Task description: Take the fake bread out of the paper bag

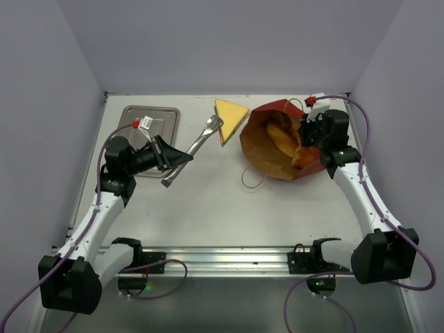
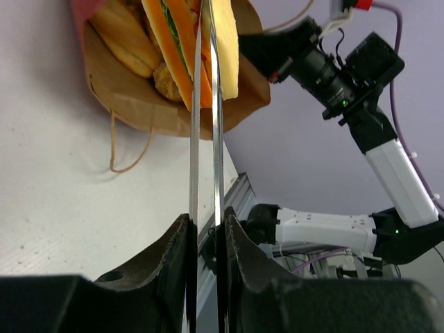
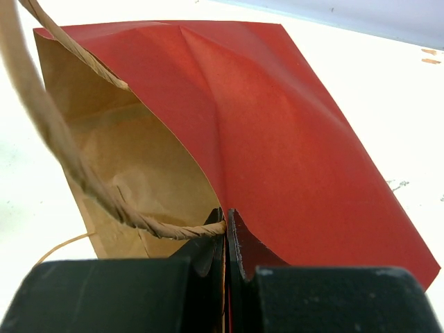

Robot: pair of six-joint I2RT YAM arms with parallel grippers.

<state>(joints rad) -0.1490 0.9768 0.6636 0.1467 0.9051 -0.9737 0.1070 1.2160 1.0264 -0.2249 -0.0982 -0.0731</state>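
Note:
The paper bag (image 1: 258, 142), red outside and brown inside, lies on its side at the back right with its mouth open to the left. Several fake bread pieces (image 1: 281, 137) lie inside; the left wrist view shows them too (image 2: 125, 35). A yellow sandwich wedge (image 1: 231, 114) is held in the air just left of the bag. My left gripper (image 1: 173, 161) is shut on metal tongs (image 1: 201, 142), whose tip holds the wedge's edge; the wrist view shows the grip (image 2: 206, 218). My right gripper (image 1: 311, 139) is shut on the bag's rim (image 3: 226, 214), beside a string handle (image 3: 159, 225).
A shallow steel tray (image 1: 163, 118) sits at the back left, behind my left gripper. The bag's other string handle (image 1: 253, 177) loops onto the table in front of the bag. Grey walls close in the table on three sides.

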